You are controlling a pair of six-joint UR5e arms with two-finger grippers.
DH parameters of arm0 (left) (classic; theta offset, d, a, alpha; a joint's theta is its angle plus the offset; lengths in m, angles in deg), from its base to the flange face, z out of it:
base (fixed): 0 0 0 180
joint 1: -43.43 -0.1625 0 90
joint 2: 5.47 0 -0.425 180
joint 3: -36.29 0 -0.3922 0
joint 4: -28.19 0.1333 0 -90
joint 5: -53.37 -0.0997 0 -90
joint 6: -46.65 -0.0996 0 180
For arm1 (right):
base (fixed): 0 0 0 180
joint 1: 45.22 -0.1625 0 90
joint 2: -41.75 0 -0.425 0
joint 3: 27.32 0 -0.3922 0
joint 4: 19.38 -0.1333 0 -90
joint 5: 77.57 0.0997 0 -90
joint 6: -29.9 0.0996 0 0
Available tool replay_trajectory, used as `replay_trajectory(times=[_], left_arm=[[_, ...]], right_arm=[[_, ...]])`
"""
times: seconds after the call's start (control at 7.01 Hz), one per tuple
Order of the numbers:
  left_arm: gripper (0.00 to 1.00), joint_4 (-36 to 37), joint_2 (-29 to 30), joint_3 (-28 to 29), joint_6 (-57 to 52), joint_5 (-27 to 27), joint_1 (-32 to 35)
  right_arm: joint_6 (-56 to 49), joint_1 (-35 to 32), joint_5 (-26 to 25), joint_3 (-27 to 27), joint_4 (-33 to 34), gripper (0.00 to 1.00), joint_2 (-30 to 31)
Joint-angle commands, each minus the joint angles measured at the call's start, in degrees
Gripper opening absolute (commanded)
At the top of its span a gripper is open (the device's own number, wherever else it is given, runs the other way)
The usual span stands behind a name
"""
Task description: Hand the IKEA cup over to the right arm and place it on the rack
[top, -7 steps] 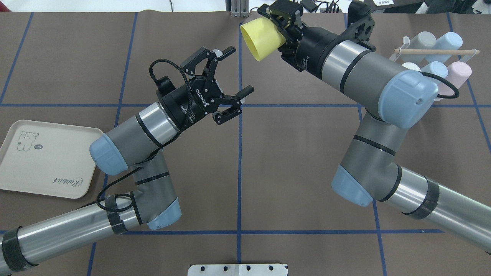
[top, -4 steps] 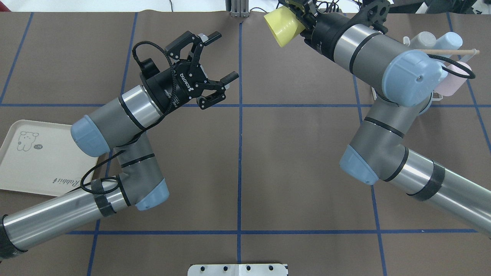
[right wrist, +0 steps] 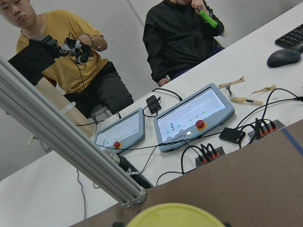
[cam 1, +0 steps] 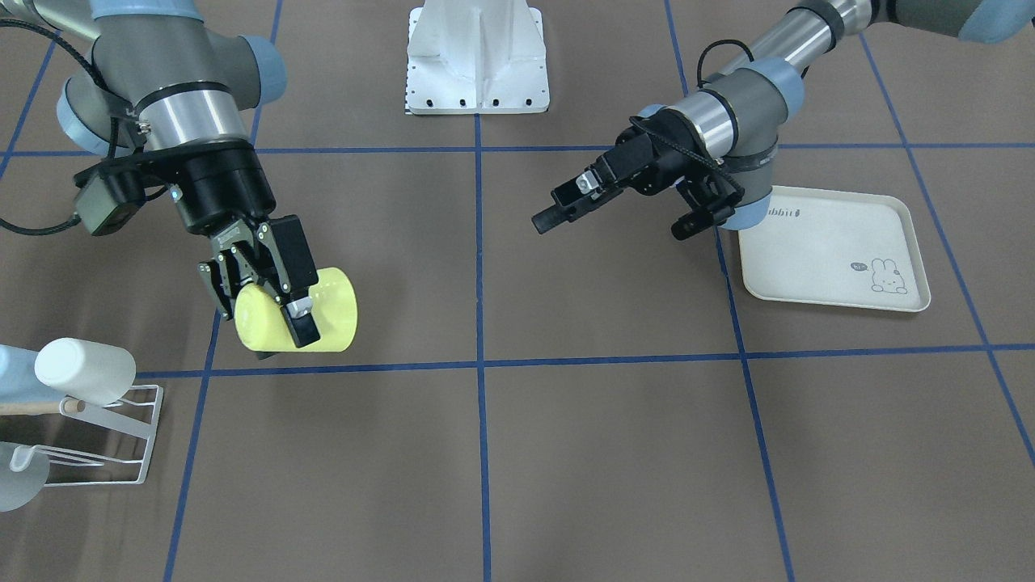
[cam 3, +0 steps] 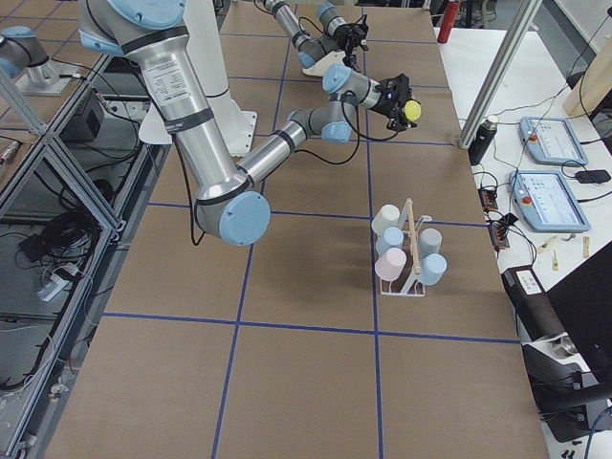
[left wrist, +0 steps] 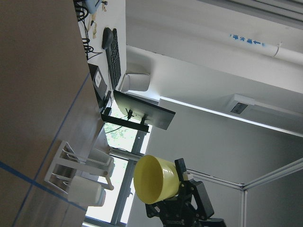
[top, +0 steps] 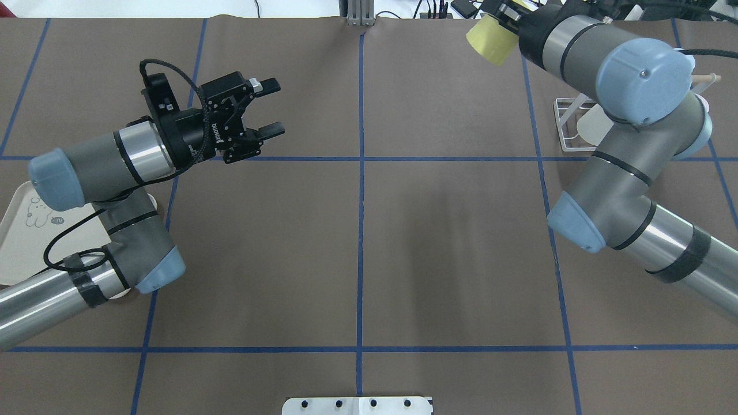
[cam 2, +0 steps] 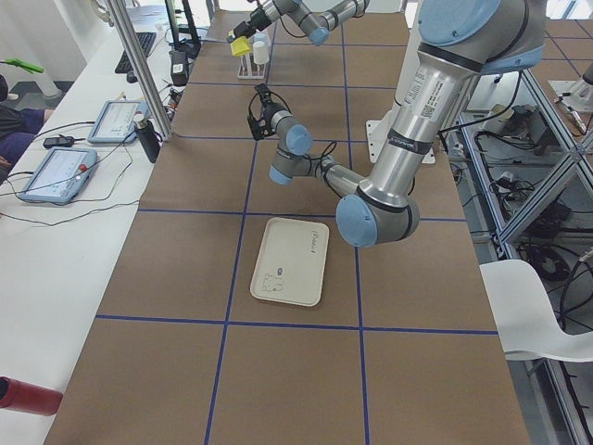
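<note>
The yellow IKEA cup point(cam 1: 335, 307) lies on its side in my right gripper point(cam 1: 263, 311), which is shut on it high above the table. In the overhead view the cup point(top: 489, 39) is at the far right, just left of the white wire rack point(top: 568, 124) with its wooden dowel. The rack point(cam 1: 105, 436) stands to the cup's near left in the front-facing view. My left gripper point(top: 275, 106) is open and empty over the left half, far from the cup. The left wrist view shows the cup point(left wrist: 156, 179) held in the air. Its rim point(right wrist: 175, 215) fills the right wrist view's bottom edge.
Several pastel cups point(cam 3: 402, 244) hang on the rack. The cream rabbit-print tray point(cam 1: 833, 250) lies under my left arm's elbow at the left edge. Operators' tablets point(right wrist: 194, 116) and cables lie on the desk beyond the far table edge.
My right arm has carried the yellow cup to the right and farther back, toward the rack. My left arm has drawn back to the left, its gripper still open.
</note>
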Motion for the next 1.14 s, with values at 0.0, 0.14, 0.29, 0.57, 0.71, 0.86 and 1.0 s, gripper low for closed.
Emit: replay_trajectory(times=[0.0,0.14,0.29,0.57,0.71,0.86,1.0], left_arm=[[0.99,2.19,-4.69,-1.51,-7.24,3.39,2.58],[0.99,7.51,-4.88,-2.74,-8.64,8.81,7.47],[0.99,11.57,-7.84,-6.14,-15.01,11.73,8.74],[0.99,15.73,-13.21,-10.73,-24.45,11.85,8.75],[0.99,15.83,-13.23,-10.75,-24.47,11.85,8.75],[0.99,15.83,-13.23,-10.75,-24.47,11.85,8.75],[0.99,15.83,-13.23,-10.49,-24.47,11.85,8.75]], right_arm=[[-14.86,-5.19,-0.04,1.83,2.09,0.00,3.14],[-20.06,-7.13,-0.04,4.46,1.74,0.00,3.15],[-22.46,-8.63,0.04,6.66,1.56,0.00,3.15],[-24.76,-9.52,0.22,10.35,1.21,0.00,3.06],[-25.81,-9.96,0.22,14.29,-2.36,0.00,2.54],[-27.13,-10.57,0.39,19.64,-8.66,0.00,2.01],[-27.84,-10.84,0.57,21.86,-11.24,0.00,1.75]])
